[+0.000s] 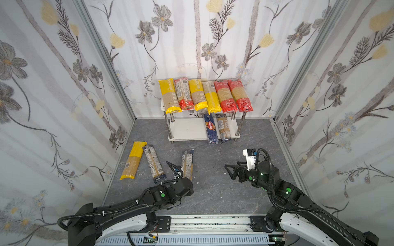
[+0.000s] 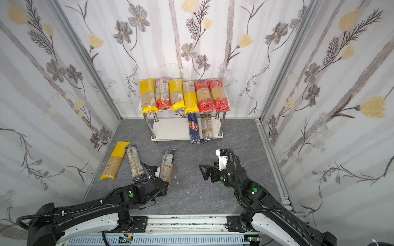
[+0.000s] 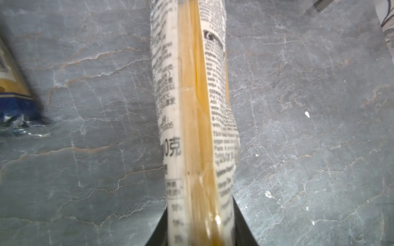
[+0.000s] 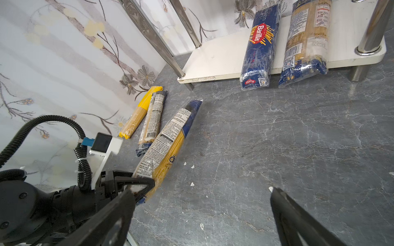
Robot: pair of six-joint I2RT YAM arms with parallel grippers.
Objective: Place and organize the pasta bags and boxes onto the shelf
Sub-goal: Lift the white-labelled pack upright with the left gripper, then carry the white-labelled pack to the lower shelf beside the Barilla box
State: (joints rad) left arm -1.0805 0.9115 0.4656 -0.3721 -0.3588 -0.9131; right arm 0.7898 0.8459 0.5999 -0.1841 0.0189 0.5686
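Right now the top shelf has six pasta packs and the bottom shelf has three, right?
Not quite. The bottom board holds two, not three: the Barilla pack and a blue-ended bag beside it, as both top views show. The six packs on top are right.

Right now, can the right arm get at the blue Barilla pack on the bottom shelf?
Probably yes: the right arm has its jaws open and empty, bare floor lies ahead, and the Barilla pack overhangs the lower board.
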